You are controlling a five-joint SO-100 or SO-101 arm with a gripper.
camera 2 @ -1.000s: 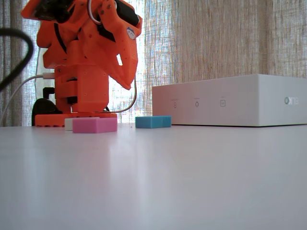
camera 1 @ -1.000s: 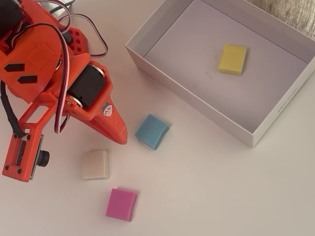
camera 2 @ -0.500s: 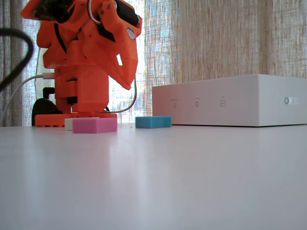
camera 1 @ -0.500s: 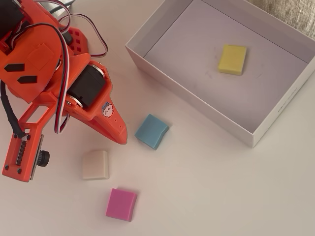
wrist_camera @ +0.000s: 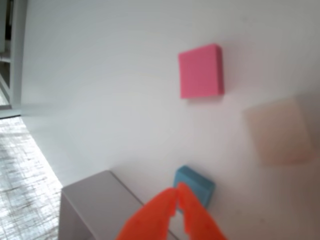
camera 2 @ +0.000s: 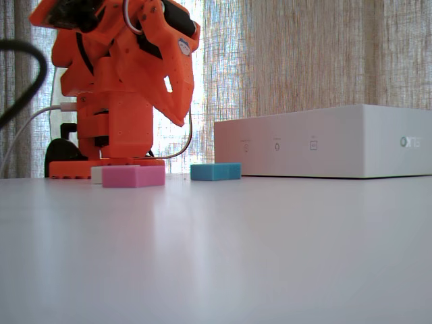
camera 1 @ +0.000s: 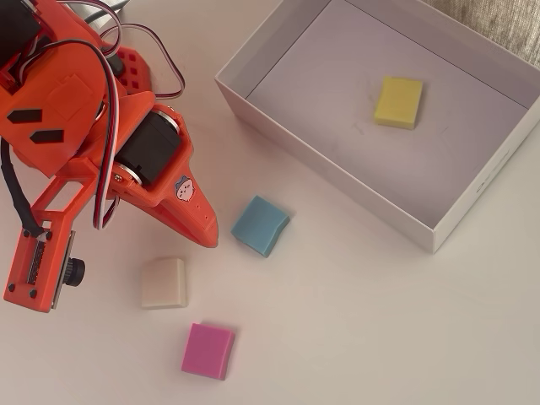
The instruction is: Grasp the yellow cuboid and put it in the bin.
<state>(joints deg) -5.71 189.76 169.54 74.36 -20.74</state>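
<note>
Lying inside the bin [camera 1: 472,190], the cuboid [camera 1: 398,102] is well apart from the empty, clenched fingers [wrist_camera: 176,196]. Bin lettering is unreadable.

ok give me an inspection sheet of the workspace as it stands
surface: pale table, bare apart from the items below
job's things: yellow cuboid lies flat on the floor of the bin, apart from the walls
clutter: blue block, cream block and pink block on the table outside the bin
gripper: gripper shut, empty, raised above the table near the blue block
cables: red, white and black wires looped along the arm; a dark cable at the left edge of the fixed view
surroundings: woven curtain backlit behind the table
</note>
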